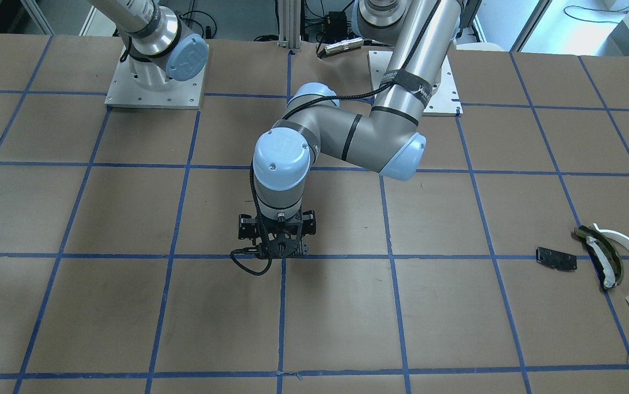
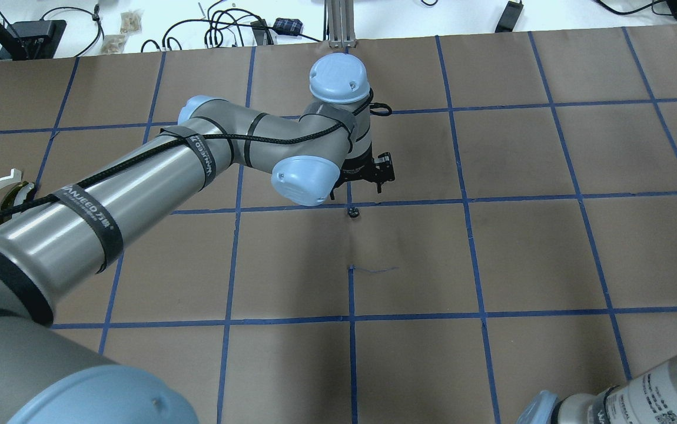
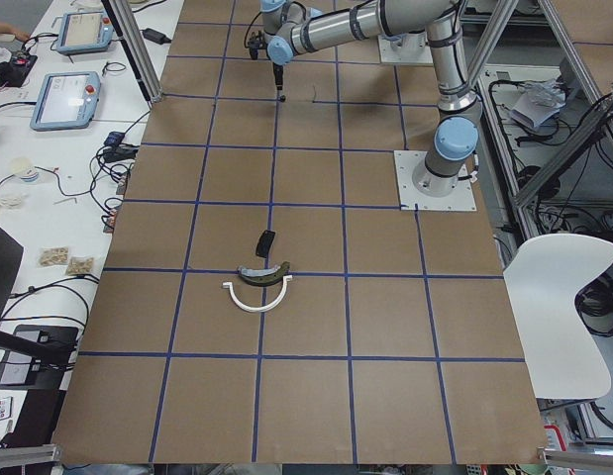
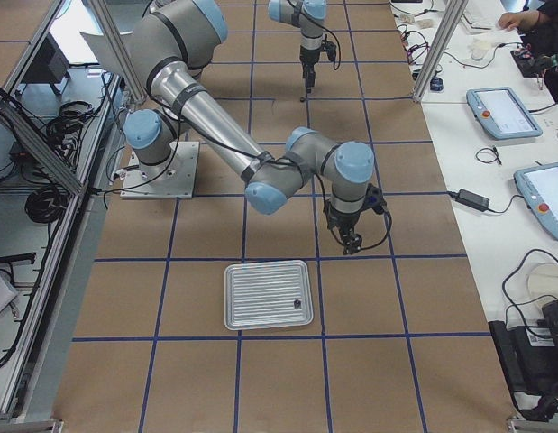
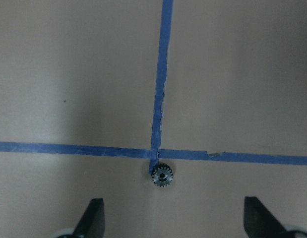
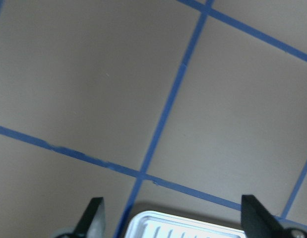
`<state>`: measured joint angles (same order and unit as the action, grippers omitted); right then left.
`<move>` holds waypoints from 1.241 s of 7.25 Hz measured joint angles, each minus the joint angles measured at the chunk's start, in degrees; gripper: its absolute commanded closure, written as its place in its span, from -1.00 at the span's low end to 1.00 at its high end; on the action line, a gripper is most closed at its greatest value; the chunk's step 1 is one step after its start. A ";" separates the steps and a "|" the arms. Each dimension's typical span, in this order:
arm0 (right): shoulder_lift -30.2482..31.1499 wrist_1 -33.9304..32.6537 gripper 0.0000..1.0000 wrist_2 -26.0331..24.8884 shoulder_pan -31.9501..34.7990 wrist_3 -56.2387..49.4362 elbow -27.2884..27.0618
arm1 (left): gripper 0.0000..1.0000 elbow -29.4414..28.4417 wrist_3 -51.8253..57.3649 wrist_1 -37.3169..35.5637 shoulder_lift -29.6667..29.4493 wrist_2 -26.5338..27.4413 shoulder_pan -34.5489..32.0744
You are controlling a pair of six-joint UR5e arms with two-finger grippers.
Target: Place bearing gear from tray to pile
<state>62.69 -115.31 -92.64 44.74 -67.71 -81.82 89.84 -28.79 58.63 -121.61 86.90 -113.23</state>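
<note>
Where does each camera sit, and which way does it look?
Front: across table, facing robot; both arms.
Overhead: behind its shoulders, looking down; both arms.
Left side: table end near pile; left arm.
Right side: end near tray; both arms.
Left wrist: down onto gear; left gripper.
Right wrist: down onto tray rim; right gripper.
Overhead and left wrist share the gear.

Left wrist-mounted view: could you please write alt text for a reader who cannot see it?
A small dark gear lies on the brown table just below a crossing of blue tape lines, ahead of the open fingers of the left gripper.
</note>
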 measured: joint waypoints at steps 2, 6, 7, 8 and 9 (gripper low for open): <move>-4.21 -2.16 -0.81 0.15 -5.39 -5.54 0.12 | -0.84 0.15 -0.80 -2.53 -1.95 0.40 -0.37; -9.57 -3.86 -0.80 -0.46 -9.42 -4.74 -1.11 | -0.70 3.93 -0.34 -4.47 -2.93 1.05 -0.42; -9.77 -4.00 -0.75 -0.60 -9.69 -2.16 -1.90 | -0.27 4.39 -0.23 -5.48 -3.04 1.31 -0.39; -9.86 -4.06 -0.70 -0.64 -9.80 -0.01 -2.46 | 0.47 4.59 -0.21 -6.03 -3.15 1.86 -0.40; -9.93 -4.10 -0.62 -0.61 -9.82 1.09 -2.66 | 0.98 4.67 -0.22 -6.27 -3.18 2.20 -0.40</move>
<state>52.75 -119.41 -93.25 34.92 -66.62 -84.48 94.51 -29.02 52.36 -124.79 89.10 -113.63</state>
